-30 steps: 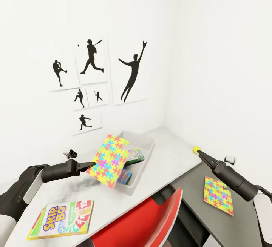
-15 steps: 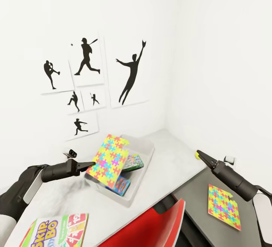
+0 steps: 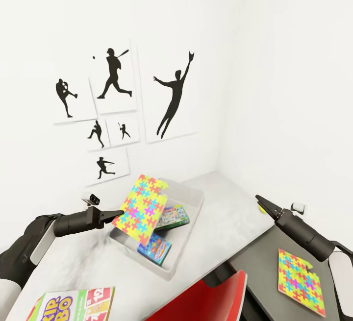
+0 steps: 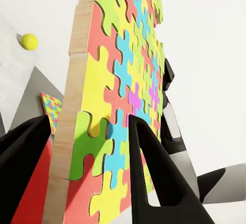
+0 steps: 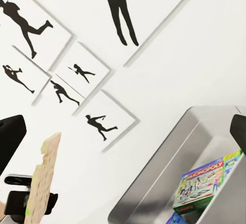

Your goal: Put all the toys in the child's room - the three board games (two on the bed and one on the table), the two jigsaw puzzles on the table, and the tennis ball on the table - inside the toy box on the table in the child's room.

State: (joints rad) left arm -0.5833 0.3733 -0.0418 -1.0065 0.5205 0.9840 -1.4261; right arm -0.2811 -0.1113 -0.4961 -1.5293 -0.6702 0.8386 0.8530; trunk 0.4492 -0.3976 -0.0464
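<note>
I see a white corner with black baseball silhouette prints (image 3: 117, 110) on the wall, and below them the pale grey desk (image 3: 220, 208) running into the corner. On it sits the toy box (image 3: 189, 213), an open pale tray. Two board games lie inside: a white-and-green one (image 3: 171, 216) and a blue one (image 3: 155, 249) nearer me. My left gripper (image 3: 117, 213) has its jaws clamped on the edge of a puzzle (image 3: 142, 208), held tilted above the box's near-left rim; in the left wrist view the black fingers (image 4: 154, 183) pinch the thick board (image 4: 113, 106) from both sides. The SKIP-BO box (image 3: 73, 306) lies flat on the desk at my lower left, well apart from the toy box and cut by the frame edge. My right gripper (image 3: 262, 202) hovers over the desk's right end, jaws apart. Just behind its tips I make out a sliver of yellow, probably the ball (image 3: 263, 208); the left wrist view shows it clearly (image 4: 29, 41) on the desk. The second puzzle (image 3: 299, 282) lies flat on the lower dark section beside my right arm. A red chair back (image 3: 211, 301) sits in front of the desk.
</note>
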